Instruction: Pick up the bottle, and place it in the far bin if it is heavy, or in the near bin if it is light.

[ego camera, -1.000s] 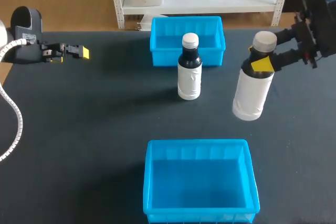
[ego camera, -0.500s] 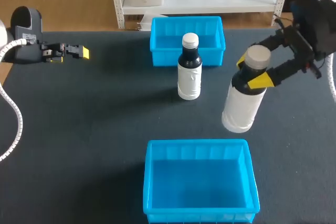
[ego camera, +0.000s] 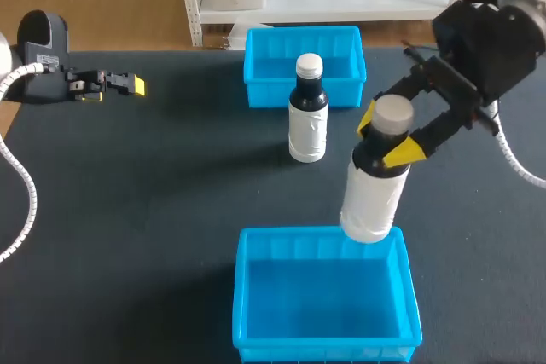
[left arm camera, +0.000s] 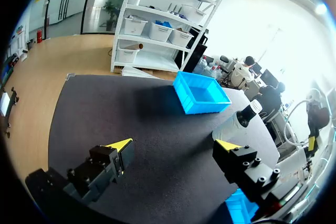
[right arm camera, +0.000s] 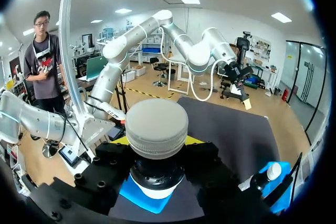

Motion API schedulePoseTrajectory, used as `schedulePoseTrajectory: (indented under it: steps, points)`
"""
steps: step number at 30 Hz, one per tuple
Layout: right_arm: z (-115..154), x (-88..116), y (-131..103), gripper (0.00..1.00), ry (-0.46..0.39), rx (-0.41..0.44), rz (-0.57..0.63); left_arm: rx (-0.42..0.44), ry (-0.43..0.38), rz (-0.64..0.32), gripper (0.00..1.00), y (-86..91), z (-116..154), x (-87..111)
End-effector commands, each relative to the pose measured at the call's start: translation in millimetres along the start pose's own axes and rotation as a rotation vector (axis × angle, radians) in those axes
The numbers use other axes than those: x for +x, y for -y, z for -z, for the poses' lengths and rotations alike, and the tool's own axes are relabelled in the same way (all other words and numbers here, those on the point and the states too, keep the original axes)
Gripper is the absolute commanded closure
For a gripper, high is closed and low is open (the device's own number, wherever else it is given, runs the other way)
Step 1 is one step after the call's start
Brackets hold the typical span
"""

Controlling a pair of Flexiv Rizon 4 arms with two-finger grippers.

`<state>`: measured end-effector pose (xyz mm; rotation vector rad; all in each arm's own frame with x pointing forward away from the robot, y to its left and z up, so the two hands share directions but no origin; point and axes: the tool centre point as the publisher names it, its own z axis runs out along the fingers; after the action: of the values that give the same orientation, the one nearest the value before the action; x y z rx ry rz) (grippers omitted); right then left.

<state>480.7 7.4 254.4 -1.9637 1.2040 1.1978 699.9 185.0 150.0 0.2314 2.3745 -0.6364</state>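
Near bin (ego camera: 324,352): blue, at the table's front. Over its far rim hangs the white bottle (ego camera: 368,189), clear of the table, long axis close to upright, grey cap uppermost. The right gripper (ego camera: 386,135) clamps its dark neck from both sides. Beyond, a second bottle (ego camera: 308,121) stands upright before the far bin (ego camera: 264,94). Left gripper (left arm camera: 174,145) spread wide, empty

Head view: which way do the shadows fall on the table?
Head view: soft shadows spread to the view's left of the standing bottle and the near bin. Left wrist view: a dark shadow lies beside the far bin.
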Motion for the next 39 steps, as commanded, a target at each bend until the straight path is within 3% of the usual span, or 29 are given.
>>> schedulePoseTrajectory:
  steps: [1,9,22,39]
  points:
    - [-13.8,-0.5,2.4,1.00,0.003,-0.040,0.012,0.000,0.000,0.000,0.00,0.0,0.0,0.0]
    - [-42.9,1.8,1.0,1.00,-0.022,-0.112,0.071,0.000,0.000,0.000,0.00,0.0,0.0,0.0]
    - [-79.9,20.2,22.5,1.00,-0.070,-0.146,0.108,0.000,0.000,0.000,0.00,0.0,0.0,0.0]
    - [-122.7,22.1,10.6,1.00,-0.081,-0.160,0.118,0.000,0.000,0.000,0.00,0.0,0.0,0.0]
